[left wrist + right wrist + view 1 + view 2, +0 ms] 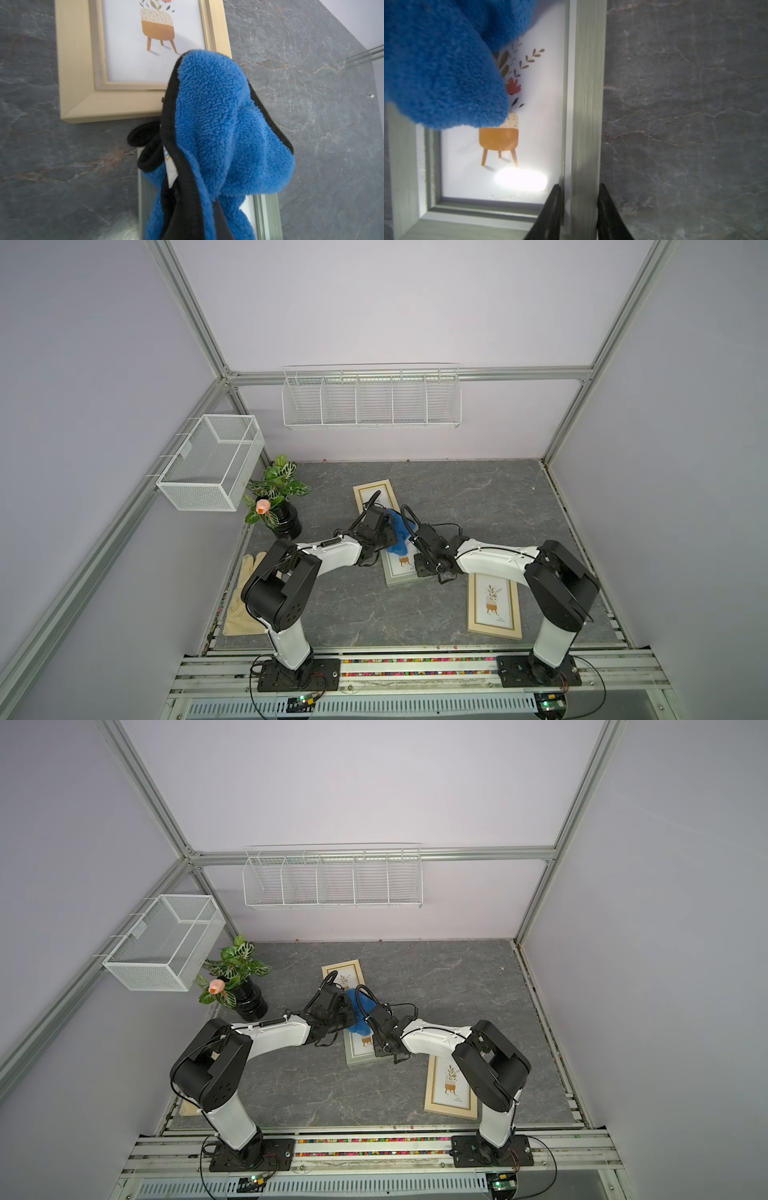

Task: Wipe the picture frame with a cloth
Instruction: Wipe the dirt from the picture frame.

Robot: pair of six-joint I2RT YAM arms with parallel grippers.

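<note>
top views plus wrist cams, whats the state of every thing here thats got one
left gripper, shut on cloth
cloth, bunched, hanging over grey-green frame
right gripper, shut on grey-green frame's side rail
grey-green frame, flat, face up, partly under cloth
far beige frame, flat, face up
near beige frame, flat, face up
glove, lying flat
mesh basket, empty
wire rack, empty
plant, upright

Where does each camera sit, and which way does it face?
Top views: above the arms' bases, looking down on the table; left arm, right arm show.
Left wrist: faces the held cloth and wooden frame; fingertips show.
Right wrist: faces the grey frame; fingertips clamp its rail.
Wrist views share cloth and grey frame.
</note>
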